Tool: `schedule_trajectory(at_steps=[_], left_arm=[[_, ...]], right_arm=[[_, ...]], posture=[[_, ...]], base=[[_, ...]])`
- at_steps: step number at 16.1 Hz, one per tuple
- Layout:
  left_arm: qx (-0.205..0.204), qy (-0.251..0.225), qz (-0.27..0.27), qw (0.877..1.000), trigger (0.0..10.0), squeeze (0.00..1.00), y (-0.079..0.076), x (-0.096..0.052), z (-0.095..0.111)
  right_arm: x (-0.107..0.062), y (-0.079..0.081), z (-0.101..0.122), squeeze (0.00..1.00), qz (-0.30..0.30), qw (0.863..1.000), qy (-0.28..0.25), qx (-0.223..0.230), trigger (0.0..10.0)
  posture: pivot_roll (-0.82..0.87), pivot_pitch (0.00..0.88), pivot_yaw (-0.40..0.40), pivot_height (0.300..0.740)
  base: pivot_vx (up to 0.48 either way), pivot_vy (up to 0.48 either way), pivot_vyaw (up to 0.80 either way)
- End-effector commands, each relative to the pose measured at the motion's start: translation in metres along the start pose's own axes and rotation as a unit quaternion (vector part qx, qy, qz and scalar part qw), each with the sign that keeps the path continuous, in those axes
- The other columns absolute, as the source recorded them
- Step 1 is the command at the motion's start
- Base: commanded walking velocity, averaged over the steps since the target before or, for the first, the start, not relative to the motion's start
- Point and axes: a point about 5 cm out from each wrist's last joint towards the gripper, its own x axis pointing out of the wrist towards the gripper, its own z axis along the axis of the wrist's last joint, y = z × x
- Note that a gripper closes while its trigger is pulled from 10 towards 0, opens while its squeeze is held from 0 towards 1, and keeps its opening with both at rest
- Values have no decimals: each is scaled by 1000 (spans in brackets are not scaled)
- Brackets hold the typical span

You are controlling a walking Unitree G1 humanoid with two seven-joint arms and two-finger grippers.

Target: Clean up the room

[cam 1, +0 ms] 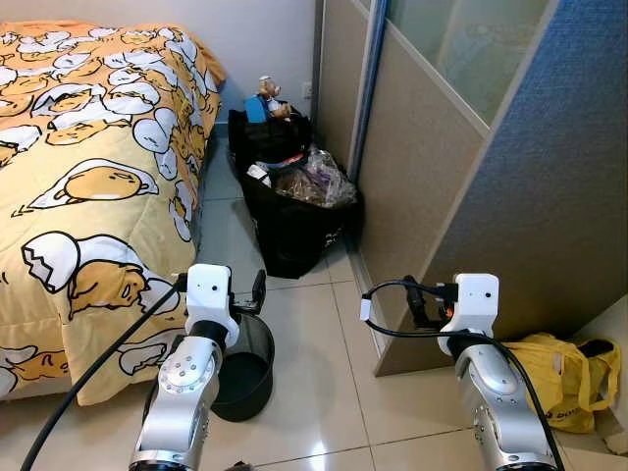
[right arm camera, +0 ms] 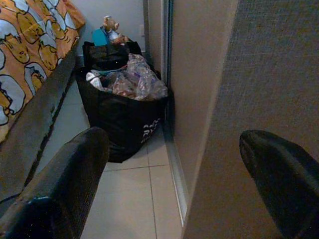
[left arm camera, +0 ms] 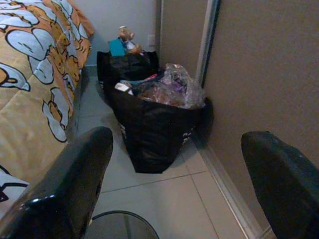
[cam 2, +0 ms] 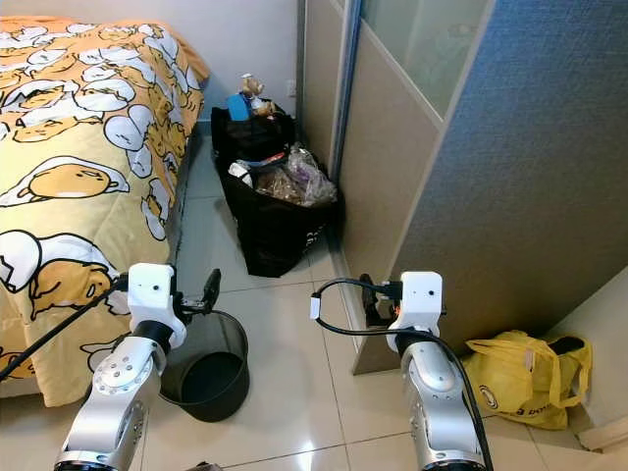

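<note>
My left gripper (cam 1: 240, 297) is raised in front of me, open and holding nothing, high above a black round bin (cam 1: 245, 368) standing on the tiled floor beside the bed. My right gripper (cam 1: 420, 300) is held up at the same height close to the wardrobe panel, also open and holding nothing. Ahead, a black bag (cam 1: 294, 221) stuffed with plastic wrappers and clutter stands against the wardrobe. A second black bag (cam 1: 263, 132) behind it carries a small plush toy (cam 1: 269, 93). In the left wrist view the front bag (left arm camera: 154, 124) lies between the two fingers (left arm camera: 65, 189).
A bed with a yellow cartoon-egg duvet (cam 1: 88, 177) fills the left side. A wardrobe with a sliding door (cam 1: 412, 147) and a blue-grey panel (cam 1: 549, 186) walls the right. A yellow bag (cam 1: 559, 378) lies on the floor at the right. A tiled aisle (cam 1: 314, 334) runs between.
</note>
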Motion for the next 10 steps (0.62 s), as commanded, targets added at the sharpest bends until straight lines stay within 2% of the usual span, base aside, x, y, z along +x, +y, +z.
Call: schedule_trajectory(at_steps=[1, 4, 6, 7, 8, 9, 10], left_arm=[[1, -3, -1, 1000, 10000, 0, -1, 2, 2], [1, -3, -1, 1000, 10000, 0, -1, 2, 2], [12, -4, -7, 1000, 10000, 0, -8, 14, 3], [10, 0, -7, 1000, 10000, 0, -8, 15, 3], [-3, 1, -13, 1000, 10000, 0, -10, 17, 3], [6, 2, -14, 1000, 10000, 0, -11, 18, 3], [7, 3, -12, 1000, 10000, 0, -10, 18, 3]], right_arm=[[1, -2, -2, 0, -2, 1000, 8, -2, 10000], [1, -2, -2, 0, -2, 1000, 8, -2, 10000], [9, 2, -4, 0, 2, 1000, 17, 10, 10000], [10, 1, -4, 0, -2, 1000, 17, 11, 10000], [11, 1, -2, 0, -3, 1000, 14, 12, 10000], [11, 1, -1, 0, -4, 1000, 12, 8, 10000], [12, 1, -2, 0, -5, 1000, 12, 7, 10000]], posture=[[-23, 0, -5, 740], [-23, 0, -5, 740], [-22, 0, -8, 740], [-28, 0, -4, 740], [-31, 0, 1, 740], [-34, 0, 8, 740], [-33, 0, 10, 740]], base=[[0, 0, 0], [0, 0, 0], [0, 0, 0], [0, 0, 0], [0, 480, 0], [0, 480, 0], [0, 480, 800]])
